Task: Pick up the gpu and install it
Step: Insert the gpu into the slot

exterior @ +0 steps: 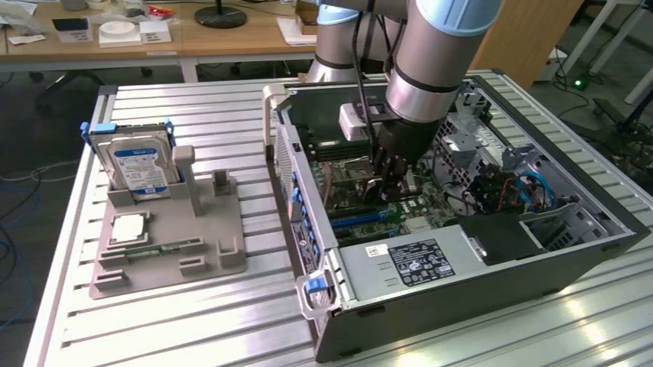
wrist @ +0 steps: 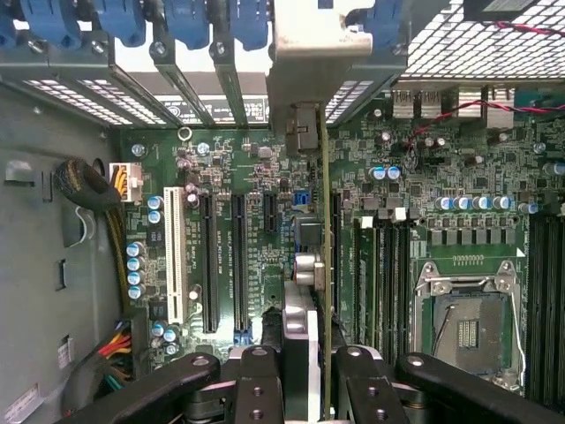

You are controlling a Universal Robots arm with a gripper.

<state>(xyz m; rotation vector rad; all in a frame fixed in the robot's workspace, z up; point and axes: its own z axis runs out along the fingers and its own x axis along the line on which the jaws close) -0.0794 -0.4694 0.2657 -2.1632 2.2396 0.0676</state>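
Note:
My gripper [exterior: 391, 183] reaches down inside the open computer case [exterior: 571, 256], over the motherboard. In the wrist view it [wrist: 309, 389] is shut on the gpu [wrist: 324, 265], which I see edge-on as a thin green line running away from the black fingers [wrist: 256, 389]. The card's silver end bracket [wrist: 318, 53] sits against the case's rear slot openings, among the blue latches [wrist: 190, 22]. The card stands upright along the black expansion slots [wrist: 238, 256]; whether it is pressed into one is hidden by its own edge.
A grey fixture [exterior: 168, 237] on the slatted table holds a hard drive [exterior: 138, 164] with a blue-white label, a processor chip [exterior: 128, 228] and a narrow memory strip [exterior: 153, 250]. Inside the case lie the power supply [exterior: 403, 264], the CPU socket [wrist: 468, 331] and cables [wrist: 97, 190].

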